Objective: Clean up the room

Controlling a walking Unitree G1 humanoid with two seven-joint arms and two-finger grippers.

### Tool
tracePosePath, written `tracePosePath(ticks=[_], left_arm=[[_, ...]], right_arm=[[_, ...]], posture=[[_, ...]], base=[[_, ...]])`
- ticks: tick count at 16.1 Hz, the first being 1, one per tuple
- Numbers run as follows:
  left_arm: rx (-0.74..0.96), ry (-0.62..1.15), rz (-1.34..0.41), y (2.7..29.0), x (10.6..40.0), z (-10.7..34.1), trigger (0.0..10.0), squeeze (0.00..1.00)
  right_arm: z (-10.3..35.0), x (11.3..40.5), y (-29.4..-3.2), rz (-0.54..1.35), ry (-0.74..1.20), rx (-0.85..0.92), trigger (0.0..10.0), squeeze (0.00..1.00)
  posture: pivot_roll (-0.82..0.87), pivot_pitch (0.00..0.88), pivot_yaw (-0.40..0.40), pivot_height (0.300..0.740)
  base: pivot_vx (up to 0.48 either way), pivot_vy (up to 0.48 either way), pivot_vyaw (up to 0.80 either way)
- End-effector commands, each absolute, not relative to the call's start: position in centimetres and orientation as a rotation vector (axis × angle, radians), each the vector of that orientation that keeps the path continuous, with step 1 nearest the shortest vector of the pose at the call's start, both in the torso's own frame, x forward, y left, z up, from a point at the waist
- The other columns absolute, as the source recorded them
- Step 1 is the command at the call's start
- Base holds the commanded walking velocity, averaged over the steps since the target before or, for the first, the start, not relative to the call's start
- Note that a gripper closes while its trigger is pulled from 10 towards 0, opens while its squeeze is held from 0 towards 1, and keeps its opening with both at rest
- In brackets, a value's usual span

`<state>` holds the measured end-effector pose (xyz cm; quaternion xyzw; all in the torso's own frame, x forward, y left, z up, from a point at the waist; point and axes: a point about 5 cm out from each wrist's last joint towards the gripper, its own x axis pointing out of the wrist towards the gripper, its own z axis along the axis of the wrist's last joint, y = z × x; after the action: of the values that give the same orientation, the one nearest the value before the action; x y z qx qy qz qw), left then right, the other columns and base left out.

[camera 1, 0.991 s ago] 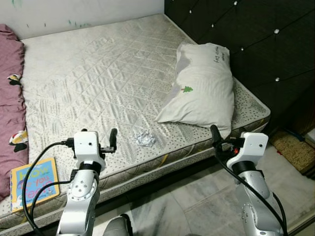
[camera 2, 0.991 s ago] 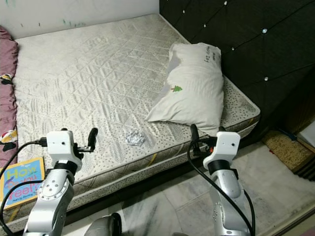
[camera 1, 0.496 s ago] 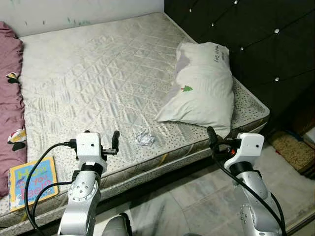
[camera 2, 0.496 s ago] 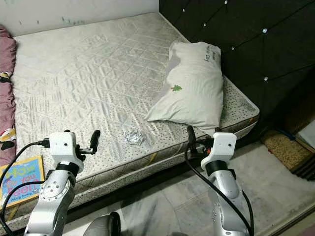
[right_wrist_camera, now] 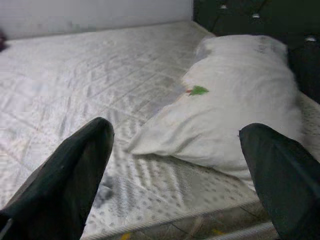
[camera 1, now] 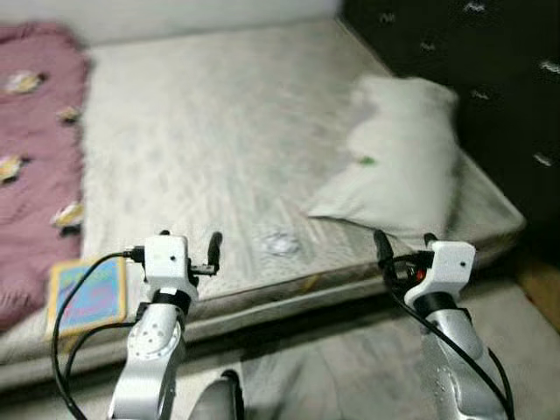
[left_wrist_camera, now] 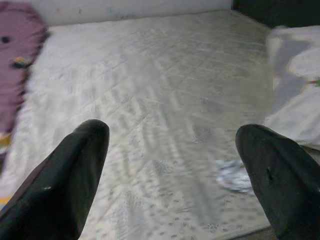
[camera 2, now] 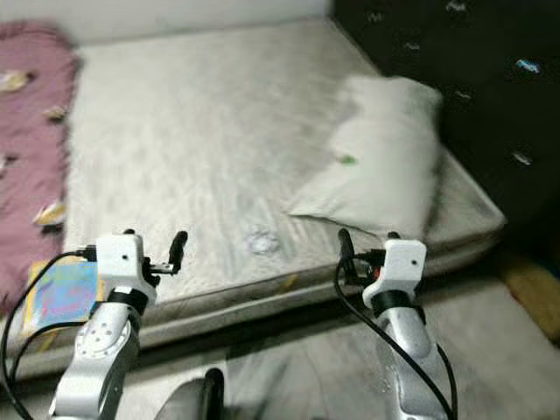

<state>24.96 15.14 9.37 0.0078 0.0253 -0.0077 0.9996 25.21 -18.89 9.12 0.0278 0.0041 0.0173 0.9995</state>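
Left tool released above mattress; right tool released (facing pillow); crumpled wrapper between them.

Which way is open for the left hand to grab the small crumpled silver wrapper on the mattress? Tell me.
Probably to the right and down: the left hand, fingers open, points past the small crumpled silver wrapper, with bare mattress between.

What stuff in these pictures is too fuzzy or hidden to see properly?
- Book: title unreadable, blurred in the eye views.
- Crumpled scrap: blur hides what it is made of; in the left wrist view a finger covers part.
- Pillow: its writing is smeared in the eye views.
- Blanket: cut off by the picture's edge.
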Motion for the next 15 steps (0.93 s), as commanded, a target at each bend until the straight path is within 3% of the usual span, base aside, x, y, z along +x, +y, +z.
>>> tracePosePath(ticks=[1, 5, 13, 15], left_arm=[[0.024, 0.059, -0.012, 15.46, 24.71, 9.28, 10.0, 0.00], [0.023, 0.058, -0.013, 15.33, 24.65, 9.29, 10.0, 0.00], [0.013, 0.041, -0.048, 15.05, 24.69, 9.50, 10.0, 0.00], [0.017, 0.041, -0.053, 15.15, 24.72, 9.48, 10.0, 0.00]], right_arm=[[9.14, 25.19, -18.66, 0.046, 0.013, 0.053, 10.0, 0.00], [9.16, 25.14, -18.74, 0.042, 0.012, 0.052, 10.0, 0.00], [9.17, 25.19, -18.87, 0.033, 0.010, 0.068, 10.0, 0.00], [9.10, 25.21, -18.78, 0.030, 0.008, 0.071, 10.0, 0.00]], posture=[[-0.02, 0.154, -0.007, 0.740], [-0.02, 0.158, -0.006, 0.740], [-0.02, 0.153, -0.003, 0.740], [-0.02, 0.149, 0.002, 0.740]], base=[[0.000, 0.000, 0.80], [0.000, 0.000, 0.73], [0.000, 0.000, 0.00], [0.272, 0.000, 0.00]])
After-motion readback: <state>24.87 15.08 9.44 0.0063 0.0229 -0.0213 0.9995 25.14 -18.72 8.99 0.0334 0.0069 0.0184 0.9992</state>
